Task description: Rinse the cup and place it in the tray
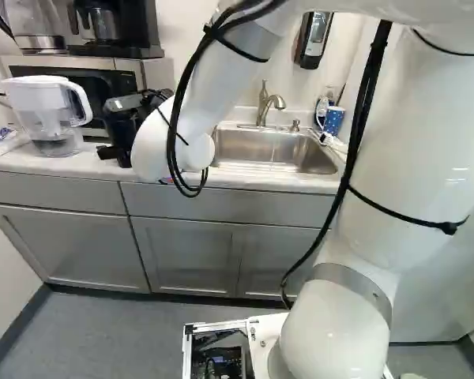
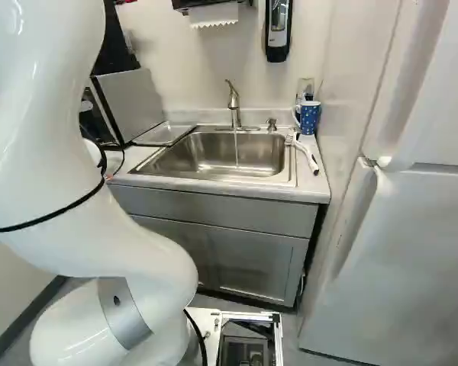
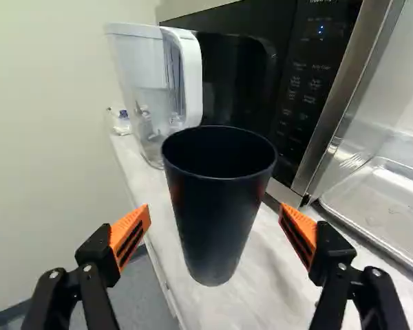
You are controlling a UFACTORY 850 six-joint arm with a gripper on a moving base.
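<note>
Wrist view: the hand (image 1: 128, 122) stands with its fingers apart, the black cup (image 3: 217, 213) upright between them on the counter (image 3: 272, 282).

The cup (image 3: 217, 213) is black, the cabinets (image 1: 182, 257) grey — and the mug (image 2: 310, 117) blue, with white spots.

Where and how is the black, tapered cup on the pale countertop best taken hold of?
Probably around the middle of its wall, one finger per side, coming roughly level from the near side. The cup stands upright, shows no handle, and offers opposite round walls to the open tool. The clear, white-handled pitcher and black-fronted microwave beyond it make a far-side approach tighter.
</note>
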